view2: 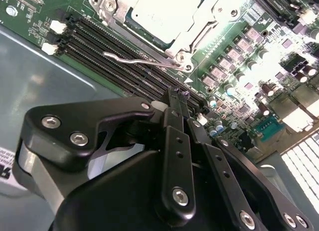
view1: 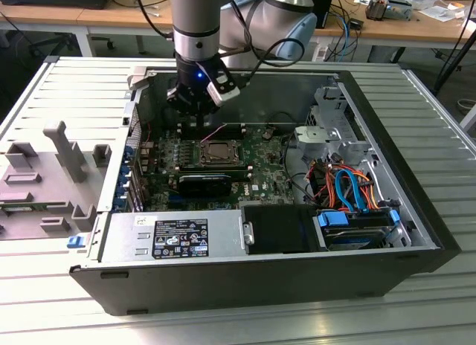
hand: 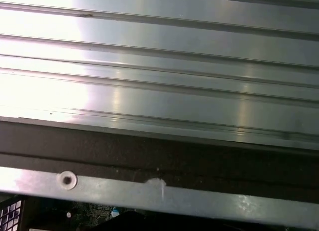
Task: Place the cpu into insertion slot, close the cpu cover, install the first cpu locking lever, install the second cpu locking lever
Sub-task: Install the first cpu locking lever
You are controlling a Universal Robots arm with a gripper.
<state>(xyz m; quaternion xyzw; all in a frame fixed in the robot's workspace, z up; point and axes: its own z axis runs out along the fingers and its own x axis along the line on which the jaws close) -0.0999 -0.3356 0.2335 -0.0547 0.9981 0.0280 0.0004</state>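
The cpu (view2: 159,12) lies in the insertion slot (view1: 216,152) in the middle of the green board, its pale metal top showing. The silvery cpu cover (view2: 202,27) lies down around it. A thin wire locking lever (view2: 137,59) with a hooked end stands raised from the socket's corner over the memory slots; it is not latched. My gripper (view2: 180,95) hangs just above the board behind the socket, a short way from that lever, with its black fingers (view2: 173,121) shut together on nothing. In the exterior view the gripper (view1: 195,116) hovers inside the case near its back wall.
Long black memory slots (view2: 109,52) lie between the gripper and the socket. A power supply (view1: 178,237) fills the case's front, with a drive cage and coloured cables (view1: 349,189) at the exterior view's right. A grey fixture (view1: 67,159) stands on the ribbed table outside the case.
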